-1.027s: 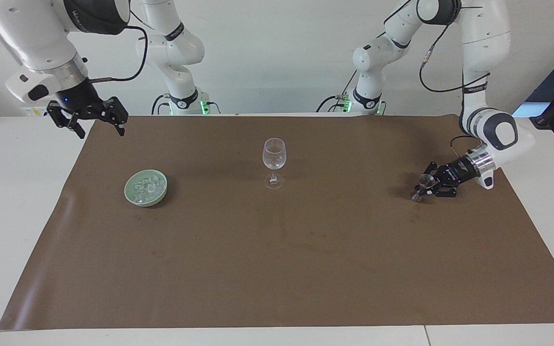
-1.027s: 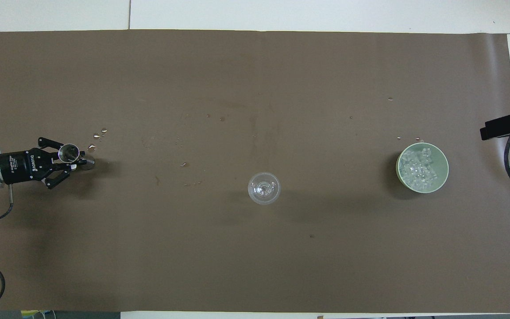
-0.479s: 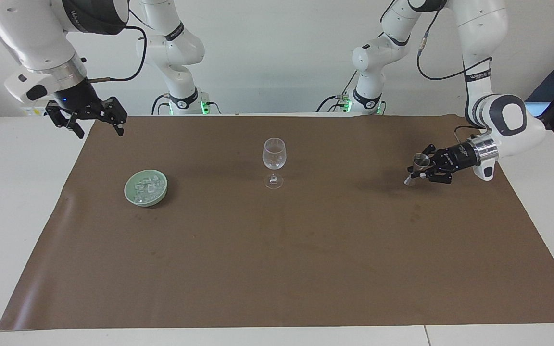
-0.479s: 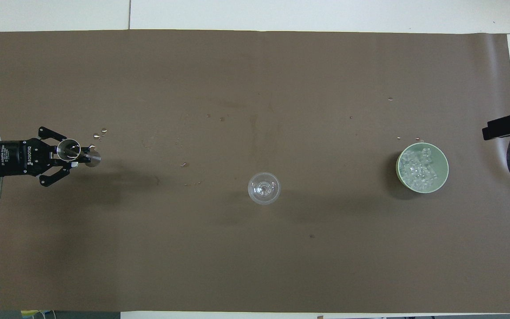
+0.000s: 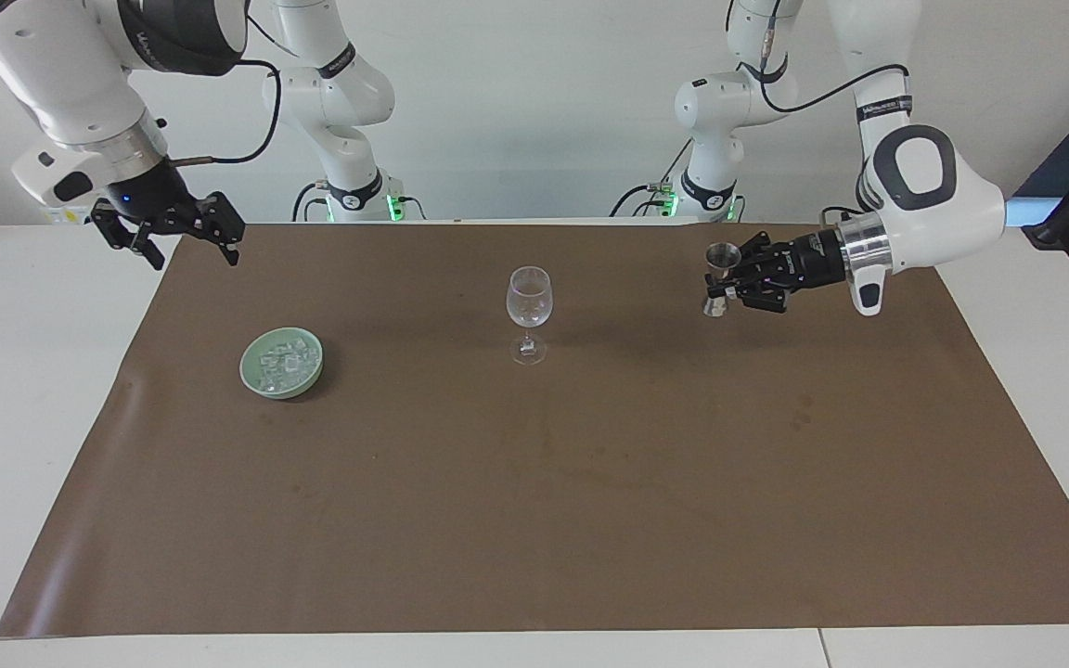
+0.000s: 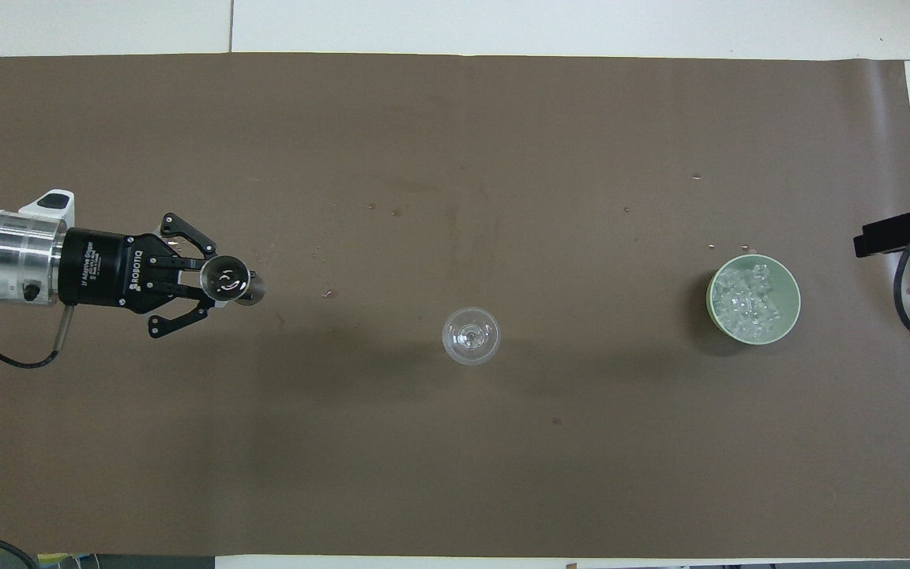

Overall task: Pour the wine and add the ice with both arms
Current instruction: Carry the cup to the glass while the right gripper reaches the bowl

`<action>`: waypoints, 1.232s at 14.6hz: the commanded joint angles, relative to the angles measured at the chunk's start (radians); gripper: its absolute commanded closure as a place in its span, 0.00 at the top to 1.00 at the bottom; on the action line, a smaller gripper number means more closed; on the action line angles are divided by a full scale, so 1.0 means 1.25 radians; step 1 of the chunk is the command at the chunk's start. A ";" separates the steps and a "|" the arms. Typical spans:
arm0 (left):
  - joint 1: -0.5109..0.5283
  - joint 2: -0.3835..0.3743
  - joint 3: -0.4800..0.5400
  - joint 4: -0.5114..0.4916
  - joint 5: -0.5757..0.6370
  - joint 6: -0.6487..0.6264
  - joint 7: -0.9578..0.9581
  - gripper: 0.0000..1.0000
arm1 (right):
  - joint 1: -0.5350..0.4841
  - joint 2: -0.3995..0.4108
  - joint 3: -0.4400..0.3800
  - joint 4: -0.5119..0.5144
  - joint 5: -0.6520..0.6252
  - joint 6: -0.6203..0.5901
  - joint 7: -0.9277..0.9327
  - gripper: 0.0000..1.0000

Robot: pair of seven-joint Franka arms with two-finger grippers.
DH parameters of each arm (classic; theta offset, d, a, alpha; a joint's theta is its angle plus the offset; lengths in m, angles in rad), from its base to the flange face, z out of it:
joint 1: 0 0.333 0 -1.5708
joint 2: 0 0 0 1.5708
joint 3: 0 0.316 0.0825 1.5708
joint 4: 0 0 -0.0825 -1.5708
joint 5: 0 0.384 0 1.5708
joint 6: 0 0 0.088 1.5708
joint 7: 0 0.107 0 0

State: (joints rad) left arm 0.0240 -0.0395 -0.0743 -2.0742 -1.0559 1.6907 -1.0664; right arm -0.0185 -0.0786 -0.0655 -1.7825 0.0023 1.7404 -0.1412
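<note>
A clear wine glass [image 5: 529,301] stands upright mid-mat; it also shows in the overhead view [image 6: 471,335]. My left gripper [image 5: 725,278] is shut on a small metal jigger [image 5: 721,264] and holds it upright in the air over the mat, beside the glass toward the left arm's end. The overhead view shows the gripper [image 6: 222,283] and the jigger [image 6: 227,279] apart from the glass. The ice [image 5: 282,357] lies heaped in a pale green dish [image 5: 256,376] toward the right arm's end, as the overhead view shows for the ice [image 6: 747,296] and the dish [image 6: 793,316]. My right gripper [image 5: 193,249] is open and empty, raised over the mat's edge.
A brown mat [image 5: 534,510] covers most of the white table. Small drops lie on the mat [image 6: 329,294] between the jigger and the glass. Only a black part of the right gripper [image 6: 893,231] shows in the overhead view.
My left gripper has lifted the jigger from near the mat and carried it toward the wine glass, turning it upright. The right arm has barely moved.
</note>
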 commanded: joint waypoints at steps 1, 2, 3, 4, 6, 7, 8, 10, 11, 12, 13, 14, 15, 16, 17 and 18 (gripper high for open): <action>-0.098 -0.043 0.009 -0.022 0.029 0.083 -0.101 0.00 | -0.002 -0.066 0.005 -0.197 0.015 0.157 0.009 1.00; -0.128 -0.044 0.008 -0.021 0.032 0.120 -0.166 0.00 | -0.002 -0.054 0.005 -0.217 0.015 0.176 0.009 1.00; -0.164 -0.044 0.008 -0.017 0.040 0.148 -0.185 0.00 | -0.004 -0.029 0.005 -0.233 0.015 0.195 0.006 1.00; -0.197 -0.044 0.008 -0.018 0.051 0.164 -0.187 0.00 | -0.001 -0.009 0.006 -0.251 0.017 0.222 0.009 0.97; -0.264 -0.043 0.008 -0.022 0.091 0.197 -0.198 0.00 | 0.017 0.010 0.005 -0.313 0.017 0.328 0.020 0.96; -0.293 -0.042 0.008 -0.022 0.120 0.225 -0.230 0.00 | 0.016 0.017 0.005 -0.346 0.017 0.372 0.020 0.95; -0.311 -0.036 0.008 -0.019 0.145 0.250 -0.264 0.00 | 0.016 0.028 0.005 -0.370 0.017 0.409 0.021 0.90; -0.348 -0.031 0.008 -0.018 0.200 0.308 -0.310 0.00 | 0.015 0.041 0.005 -0.395 0.017 0.446 0.017 0.77; -0.369 -0.030 0.008 -0.018 0.220 0.320 -0.320 0.00 | 0.014 0.048 0.005 -0.405 0.017 0.454 0.017 0.69; -0.375 -0.027 0.008 -0.016 0.248 0.336 -0.342 0.00 | 0.014 0.059 0.005 -0.409 0.018 0.472 0.016 0.69; -0.391 -0.021 0.007 -0.012 0.291 0.364 -0.381 0.00 | 0.011 0.063 0.005 -0.413 0.018 0.475 0.016 0.69; -0.414 -0.016 0.008 -0.012 0.328 0.392 -0.422 0.00 | 0.001 0.063 0.005 -0.422 0.017 0.478 0.012 0.69; -0.423 -0.015 0.008 -0.012 0.360 0.413 -0.455 0.00 | -0.004 0.063 0.005 -0.425 0.017 0.478 0.007 0.69; -0.431 -0.010 0.008 -0.006 0.392 0.418 -0.484 0.00 | -0.004 0.063 0.005 -0.426 0.018 0.478 0.001 0.68; -0.440 -0.004 0.007 0.007 0.427 0.420 -0.505 0.00 | -0.004 0.063 0.005 -0.426 0.017 0.479 -0.001 0.66; -0.447 0.003 0.008 0.018 0.465 0.420 -0.530 0.00 | -0.004 0.063 0.005 -0.426 0.017 0.486 -0.004 0.62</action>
State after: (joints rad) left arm -0.5032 -0.0540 -0.0784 -2.0811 -0.5559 2.1971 -1.6581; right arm -0.0128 0.0093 -0.0654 -2.2988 0.0143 2.3220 -0.1294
